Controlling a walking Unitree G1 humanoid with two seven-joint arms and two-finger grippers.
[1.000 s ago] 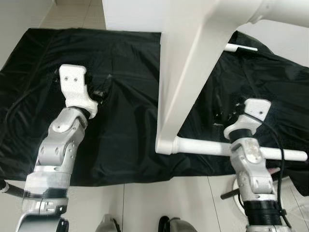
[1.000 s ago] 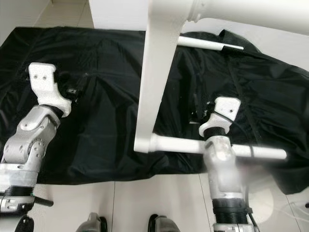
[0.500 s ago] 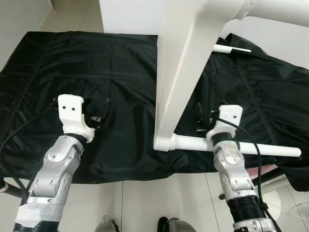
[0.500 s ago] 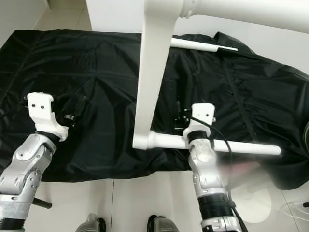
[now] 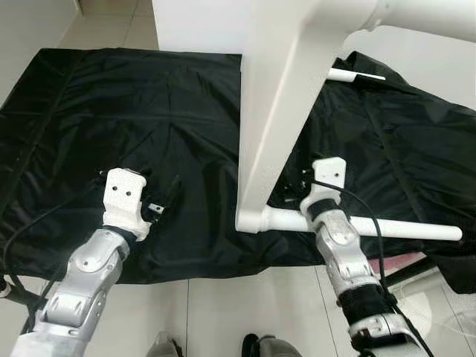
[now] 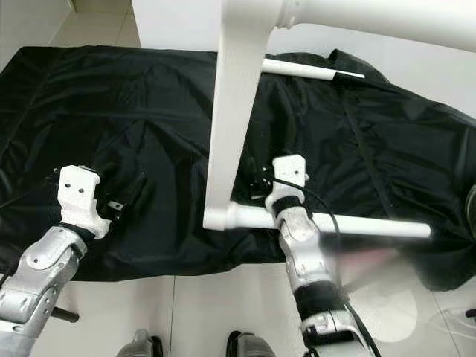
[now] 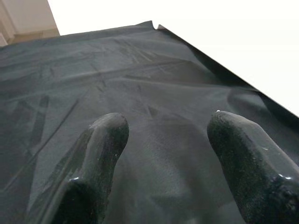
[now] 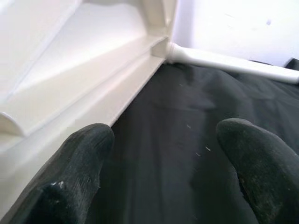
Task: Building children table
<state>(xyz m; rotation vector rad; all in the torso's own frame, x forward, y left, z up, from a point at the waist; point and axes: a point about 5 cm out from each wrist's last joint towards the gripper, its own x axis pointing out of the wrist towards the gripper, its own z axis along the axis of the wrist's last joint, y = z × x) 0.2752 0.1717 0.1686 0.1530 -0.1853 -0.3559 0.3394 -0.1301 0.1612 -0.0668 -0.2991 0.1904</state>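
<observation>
One black sheet (image 5: 149, 97) covers the table before me, and the white children's table (image 5: 279, 111) lies overturned on it, legs (image 5: 387, 227) sticking out sideways. My right gripper (image 8: 163, 154) hovers beside its frame, fingers (image 8: 79, 172) spread and empty; my left gripper (image 7: 163, 149) hangs released over bare sheet.

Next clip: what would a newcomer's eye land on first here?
The white table frame standing on edge on the black sheet, its round legs lying flat across the cloth. Next, the right gripper, open, close beside the frame, and the left gripper, open over bare cloth.
</observation>
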